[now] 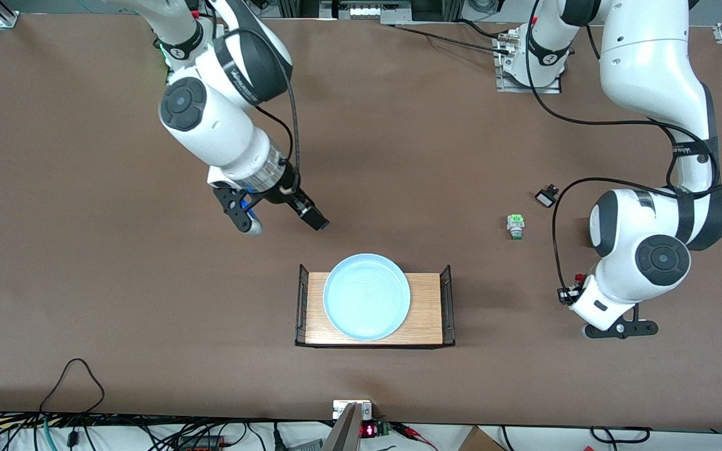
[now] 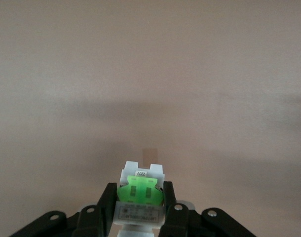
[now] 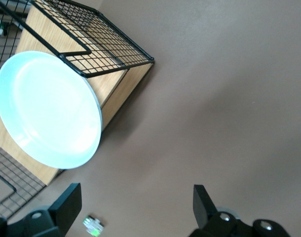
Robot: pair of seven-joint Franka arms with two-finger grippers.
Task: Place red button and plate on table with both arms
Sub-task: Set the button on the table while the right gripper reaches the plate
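Left wrist view: red button (image 2: 139, 197) being pinched by left gripper (image 2: 139, 210) over table (image 1: 85, 282).
Right gripper (image 1: 286, 222): being held spread near plate (image 1: 366, 296) on tray (image 1: 423, 313).
Risk: plate being knocked off tray.

Brown worktop under even light
Matte worktop (image 1: 398, 144) fills the frame; tangled cables (image 1: 73, 432) run along its lower edge, aluminium framing (image 1: 4, 12) stands at the upper corners.
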